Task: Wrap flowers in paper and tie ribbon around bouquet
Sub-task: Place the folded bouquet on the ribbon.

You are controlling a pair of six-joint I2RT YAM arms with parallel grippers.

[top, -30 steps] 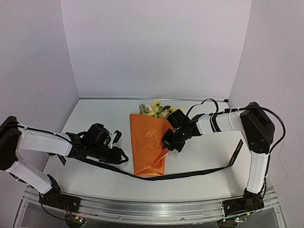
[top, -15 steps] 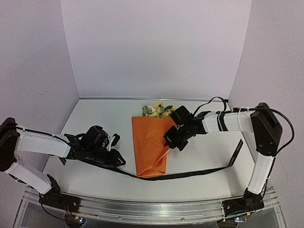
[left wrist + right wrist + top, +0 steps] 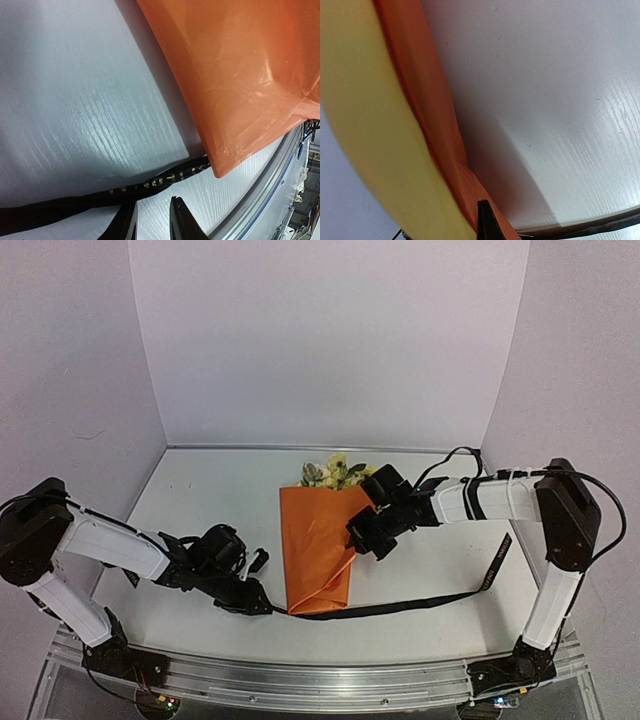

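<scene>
Starting on my left, the left gripper (image 3: 154,204) sits low over the white table (image 3: 205,495). Its two fingertips stand a narrow gap apart with nothing between them. Straight across the front of those tips runs the ribbon (image 3: 150,182), black with small pale lettering and lying flat. It is so close to the tips that I cannot tell whether it touches them. Off to the side of the fingers, at the table's near edge, is the metal rail (image 3: 270,185).

Just beyond the tips, the pointed lower end of the bouquet (image 3: 320,540) lies on top of the ribbon and hides it there. That corner is what stands between my left fingers and the rest of the strand. The paper (image 3: 240,75) is bright orange, glossy and creased, folded into a cone that widens away from the left gripper. The flowers (image 3: 333,472), pale yellow and cream with green leaves, poke out of the wide far end.

The right gripper (image 3: 362,537) is at the cone's right edge, about halfway along it. It is pressed together, pinching the paper's edge. The right wrist view shows one dark fingertip (image 3: 484,222) with an orange fold running into it and the paler yellow underside beside it. On the near side of that gripper the ribbon comes out from under the cone's tip, runs along the table and turns up beside the right arm. A black cable (image 3: 448,455) loops over that arm's forearm.
</scene>
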